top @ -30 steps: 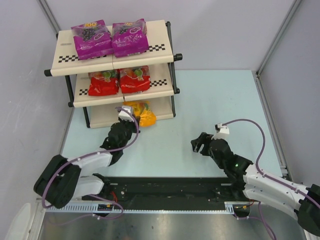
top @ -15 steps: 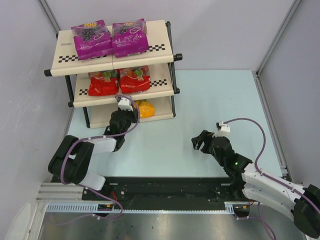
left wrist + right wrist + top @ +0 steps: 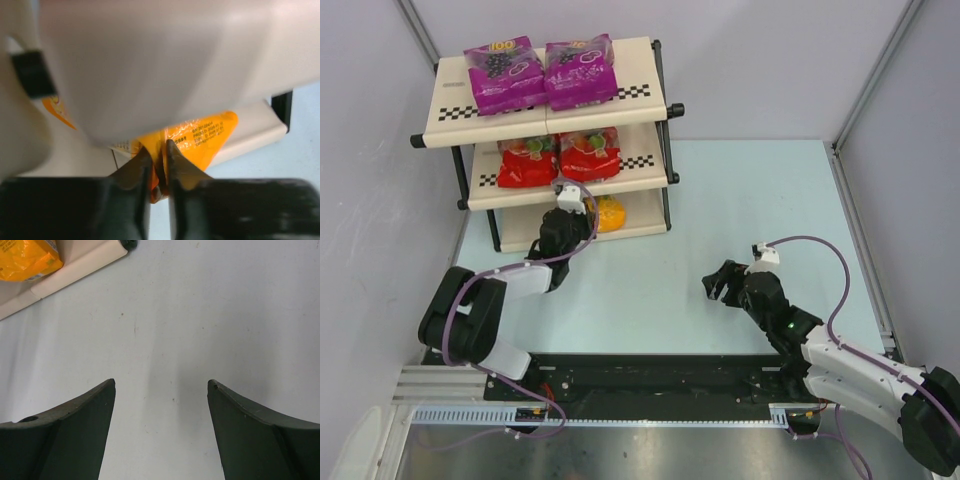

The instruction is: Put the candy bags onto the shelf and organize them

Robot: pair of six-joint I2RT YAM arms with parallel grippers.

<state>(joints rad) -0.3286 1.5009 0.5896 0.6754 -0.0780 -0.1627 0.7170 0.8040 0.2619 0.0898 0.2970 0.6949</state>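
The shelf [image 3: 645,118] stands at the far left. Two magenta-purple candy bags [image 3: 504,75] [image 3: 580,72] lie on its top board, two red bags [image 3: 527,163] [image 3: 590,154] on the middle board. My left gripper [image 3: 572,203] is shut on the edge of the orange-yellow bag [image 3: 609,213], which lies on the bottom board, partly under the middle board. In the left wrist view the jaws [image 3: 159,150] pinch the orange bag [image 3: 200,135]. My right gripper [image 3: 718,285] is open and empty above the table; the right wrist view [image 3: 161,385] shows bare table between its fingers.
The pale blue table [image 3: 750,200] stretches right of the shelf. Grey walls enclose the table on the left, back and right. The shelf's black frame post [image 3: 667,205] stands at the bottom board's right end. The orange bag's corner shows in the right wrist view [image 3: 27,260].
My left gripper has pushed the orange-yellow bag forward from the shelf's front edge onto the bottom board, under the middle board. The right arm has barely moved.
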